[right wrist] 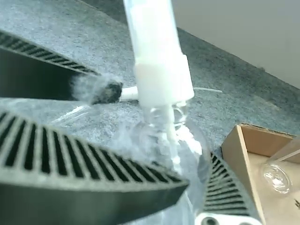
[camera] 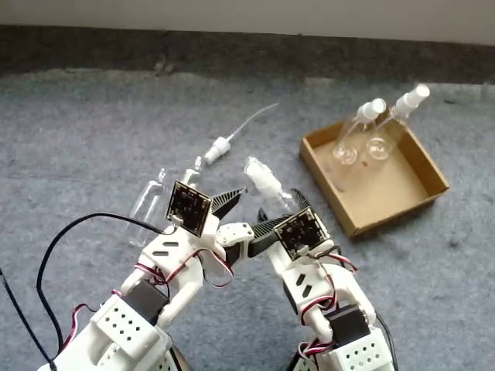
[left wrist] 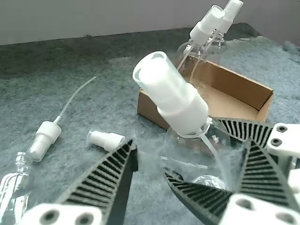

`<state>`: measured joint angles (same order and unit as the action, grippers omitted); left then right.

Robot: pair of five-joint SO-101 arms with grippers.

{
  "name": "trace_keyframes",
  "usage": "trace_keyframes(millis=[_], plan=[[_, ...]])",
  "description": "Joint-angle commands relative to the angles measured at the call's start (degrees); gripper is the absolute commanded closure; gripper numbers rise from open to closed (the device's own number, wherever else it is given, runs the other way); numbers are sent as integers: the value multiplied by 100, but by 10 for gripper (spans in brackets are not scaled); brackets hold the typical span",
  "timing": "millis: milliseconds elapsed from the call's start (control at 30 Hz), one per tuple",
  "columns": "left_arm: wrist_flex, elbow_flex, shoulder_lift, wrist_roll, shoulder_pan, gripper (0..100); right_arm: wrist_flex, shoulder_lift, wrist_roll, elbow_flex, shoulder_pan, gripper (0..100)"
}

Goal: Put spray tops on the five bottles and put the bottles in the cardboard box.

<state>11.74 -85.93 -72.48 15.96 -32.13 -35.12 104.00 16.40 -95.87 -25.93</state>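
My right gripper (camera: 280, 210) is shut on a clear bottle (camera: 271, 185) with a white spray top (left wrist: 171, 93) on its neck, held tilted above the carpet. In the right wrist view the bottle (right wrist: 164, 136) sits between the ribbed fingers. My left gripper (camera: 244, 210) stands open right beside it, with one finger (left wrist: 105, 180) clear of the glass. The cardboard box (camera: 387, 189) lies to the right, with two topped bottles (camera: 360, 133) (camera: 394, 124) leaning in its far corner. A loose spray top (camera: 220, 148) with a long tube lies ahead of the arms.
An open clear bottle (camera: 147, 202) lies on the grey carpet at the left, also seen as a bottle (left wrist: 13, 187) in the left wrist view. A second, shorter spray top (left wrist: 105, 139) lies near it. A dark strip and wall border the far edge.
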Motion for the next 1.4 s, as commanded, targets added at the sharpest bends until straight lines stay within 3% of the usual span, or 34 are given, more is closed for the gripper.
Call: trace_keyframes(millis=[0, 100, 233, 500, 667, 767, 900, 1067, 1367], plan=[[70, 57, -224, -26, 92, 681, 40, 127, 26, -558, 101, 854], [158, -4, -804, -18, 251, 681, 40, 127, 26, -558, 101, 854], [993, -4, -1851, -18, 769, 681, 40, 127, 26, -558, 101, 854], [1952, 22, -3310, -9, 760, 710, 31, 127, 26, -558, 101, 854], [1793, 31, -3204, -9, 822, 907, 22, 127, 26, -558, 101, 854], [1398, -4, -3204, -9, 1297, 1000, 22, 127, 26, -558, 92, 854], [668, -259, -3160, 0, 1763, 995, 31, 127, 18, -558, 57, 854], [-299, -971, -3160, -35, 1376, 995, 31, 127, 18, -549, -224, 854], [-413, -1077, -3169, -18, 1112, 995, 22, 127, 53, -532, -576, 853]])
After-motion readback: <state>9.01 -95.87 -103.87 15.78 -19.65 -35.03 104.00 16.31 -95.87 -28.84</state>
